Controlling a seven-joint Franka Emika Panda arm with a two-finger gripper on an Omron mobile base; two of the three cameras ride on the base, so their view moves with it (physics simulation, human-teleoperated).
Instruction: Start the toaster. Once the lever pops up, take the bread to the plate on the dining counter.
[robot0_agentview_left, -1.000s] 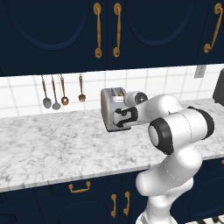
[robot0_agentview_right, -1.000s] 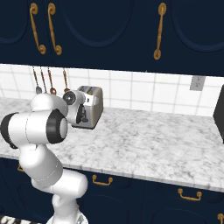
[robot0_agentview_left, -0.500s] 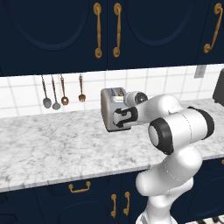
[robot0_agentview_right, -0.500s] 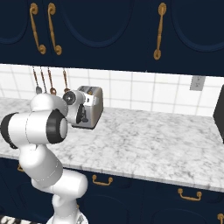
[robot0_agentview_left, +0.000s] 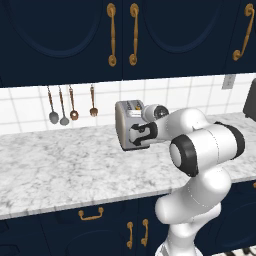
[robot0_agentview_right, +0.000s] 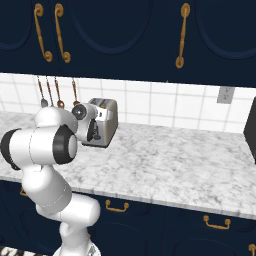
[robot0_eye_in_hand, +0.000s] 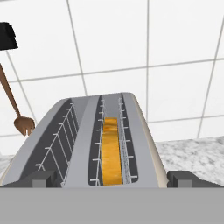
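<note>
The gripper (robot0_eye_in_hand: 112, 178) is hovering wide open, holding nothing, just before the toaster (robot0_eye_in_hand: 87, 144). The bread (robot0_eye_in_hand: 111, 151) is sitting in the slot straight ahead.

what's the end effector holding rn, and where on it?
Nothing. The end effector is open, its tips apart in front of the toaster. The bread sits untouched in one slot.
</note>
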